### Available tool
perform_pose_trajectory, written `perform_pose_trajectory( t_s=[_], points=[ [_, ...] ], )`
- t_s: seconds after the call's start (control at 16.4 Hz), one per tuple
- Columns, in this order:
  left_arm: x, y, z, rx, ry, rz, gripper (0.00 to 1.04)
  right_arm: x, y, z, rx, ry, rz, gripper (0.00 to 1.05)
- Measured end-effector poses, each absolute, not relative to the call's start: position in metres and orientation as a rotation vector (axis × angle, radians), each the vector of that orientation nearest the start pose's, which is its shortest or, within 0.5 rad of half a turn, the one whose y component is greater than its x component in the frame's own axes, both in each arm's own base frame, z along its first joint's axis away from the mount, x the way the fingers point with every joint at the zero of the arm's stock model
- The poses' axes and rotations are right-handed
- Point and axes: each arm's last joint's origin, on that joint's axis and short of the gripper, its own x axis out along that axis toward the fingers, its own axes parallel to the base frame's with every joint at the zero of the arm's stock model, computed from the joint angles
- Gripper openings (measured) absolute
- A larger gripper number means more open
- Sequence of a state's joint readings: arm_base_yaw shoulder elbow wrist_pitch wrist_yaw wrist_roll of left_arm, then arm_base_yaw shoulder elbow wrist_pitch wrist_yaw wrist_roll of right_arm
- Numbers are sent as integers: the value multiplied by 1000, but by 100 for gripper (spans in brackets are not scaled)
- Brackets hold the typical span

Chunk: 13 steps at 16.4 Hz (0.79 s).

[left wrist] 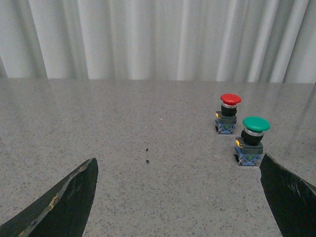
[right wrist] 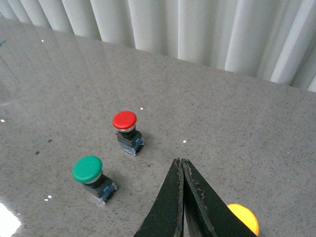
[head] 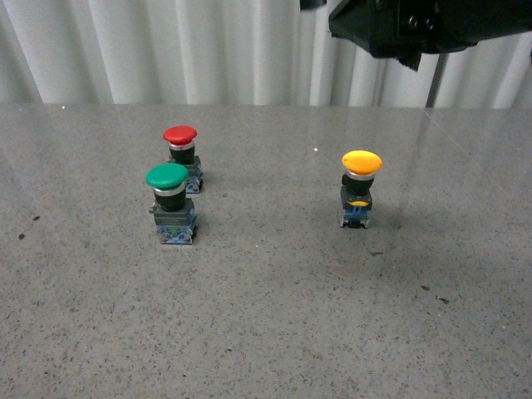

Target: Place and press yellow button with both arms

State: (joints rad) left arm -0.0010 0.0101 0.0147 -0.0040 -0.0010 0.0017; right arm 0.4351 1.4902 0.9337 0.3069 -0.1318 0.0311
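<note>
Item one, my right gripper (right wrist: 181, 165): fingers pressed together with nothing between them, hanging above the grey stone table (head: 266, 332), the yellow button (head: 360, 187) standing upright just below and beside its tips (only the edge of the yellow cap shows past the fingers in the right wrist view). Item two, my left gripper (left wrist: 177, 197): fingers spread wide and empty, well above the table, with the green button (left wrist: 252, 139) well ahead of one fingertip and the red button (left wrist: 228, 113) a little beyond it, both upright and well apart from the yellow one.
</note>
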Motion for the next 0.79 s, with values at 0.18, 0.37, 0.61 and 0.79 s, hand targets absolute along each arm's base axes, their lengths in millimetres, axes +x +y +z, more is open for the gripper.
perform_pose_trajectory(
  t_s=[0.18,0.37,0.61,0.79],
  points=[
    [97,0,167,1,-1,0,98,249,127,285,84,173,627,2],
    [97,0,167,1,-1,0,98,215,106,286,116,153,626,2],
    [97,0,167,2,-1,-1,98,138,29,230,6,69,-18,2],
    [97,0,167,2,-1,-1,98,119,15,223,14,10,-6,2]
  ],
)
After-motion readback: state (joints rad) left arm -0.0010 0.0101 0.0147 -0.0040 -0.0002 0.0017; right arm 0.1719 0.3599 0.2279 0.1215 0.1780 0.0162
